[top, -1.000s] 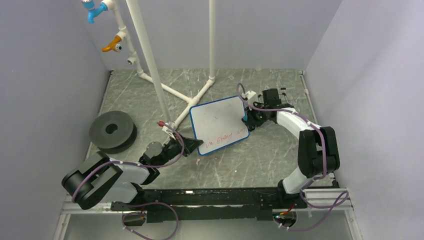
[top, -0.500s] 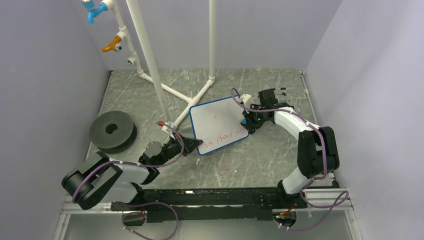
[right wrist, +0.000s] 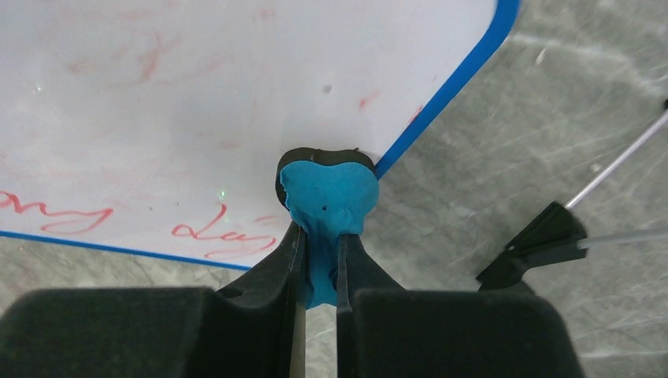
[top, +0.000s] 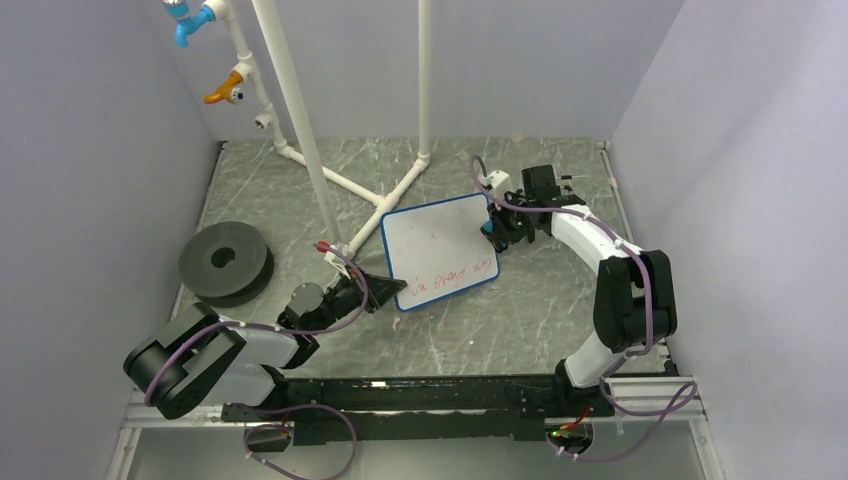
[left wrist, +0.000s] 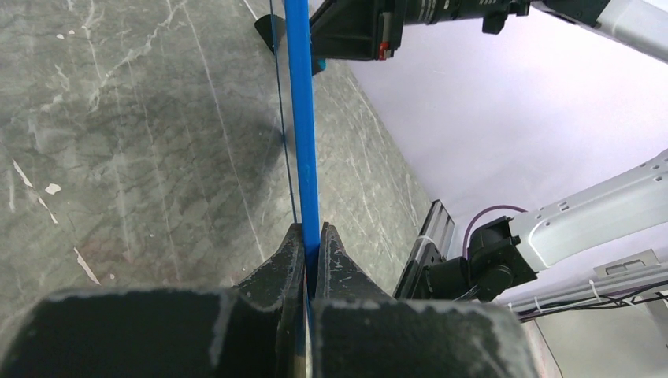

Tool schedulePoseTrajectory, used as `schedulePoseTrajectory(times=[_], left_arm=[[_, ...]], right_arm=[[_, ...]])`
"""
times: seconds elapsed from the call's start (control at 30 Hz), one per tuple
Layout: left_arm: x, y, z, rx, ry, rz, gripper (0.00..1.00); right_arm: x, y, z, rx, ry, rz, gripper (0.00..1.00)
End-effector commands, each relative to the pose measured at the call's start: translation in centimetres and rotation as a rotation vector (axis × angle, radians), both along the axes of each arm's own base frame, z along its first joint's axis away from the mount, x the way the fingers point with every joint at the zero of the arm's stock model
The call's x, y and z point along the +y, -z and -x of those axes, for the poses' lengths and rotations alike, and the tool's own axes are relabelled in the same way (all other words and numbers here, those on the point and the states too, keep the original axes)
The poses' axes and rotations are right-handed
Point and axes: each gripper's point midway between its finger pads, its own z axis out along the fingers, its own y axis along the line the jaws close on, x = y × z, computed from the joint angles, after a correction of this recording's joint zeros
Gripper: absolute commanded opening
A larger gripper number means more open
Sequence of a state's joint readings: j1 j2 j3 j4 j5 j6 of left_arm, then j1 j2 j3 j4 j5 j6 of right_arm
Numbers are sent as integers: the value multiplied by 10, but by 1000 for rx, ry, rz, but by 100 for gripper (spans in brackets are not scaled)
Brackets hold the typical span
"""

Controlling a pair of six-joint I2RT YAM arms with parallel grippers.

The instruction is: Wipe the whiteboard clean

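Note:
The whiteboard (top: 440,245) lies tilted in mid-table, white with a blue rim, red handwriting (top: 447,275) along its near edge. My left gripper (top: 386,293) is shut on the rim at the board's near left corner; the left wrist view shows the blue rim (left wrist: 300,118) edge-on, pinched between the jaws of the left gripper (left wrist: 312,236). My right gripper (top: 492,232) is shut on a blue eraser (right wrist: 327,191) with a black pad, pressed at the board's right edge. In the right wrist view the whiteboard (right wrist: 197,94) carries faint red smears and red writing (right wrist: 209,234) beside my right gripper (right wrist: 319,246).
A black foam ring (top: 226,262) sits at the left. A white pipe frame (top: 300,130) with blue (top: 190,20) and orange (top: 228,92) taps rises behind the board. A black wire stand (right wrist: 543,236) lies right of the eraser. Walls close in on three sides.
The right gripper slid the eraser slightly left onto the board, then back toward the far right edge. The board rocked a little. The left gripper kept its hold.

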State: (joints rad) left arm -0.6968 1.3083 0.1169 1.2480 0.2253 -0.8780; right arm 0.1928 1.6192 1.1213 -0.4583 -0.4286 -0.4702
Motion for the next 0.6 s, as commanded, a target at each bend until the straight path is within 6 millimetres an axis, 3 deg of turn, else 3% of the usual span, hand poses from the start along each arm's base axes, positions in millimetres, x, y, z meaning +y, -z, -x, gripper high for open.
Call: schedulePoseTrajectory(times=[0.0,0.27,0.43,0.57], left_arm=[[-3,-63,7,-203,40,150,0],[-5,-62,4,-197,44,150,0],[-5,-61,5,-197,43,143,0],[-5,-61,5,-197,43,139,0]], right_arm=[[-13,27,30,80,-33,72,0],[-6,54,75,195,-123,118,0],[6,44,71,193,-140,83,0],[20,19,55,155,-143,19,0]])
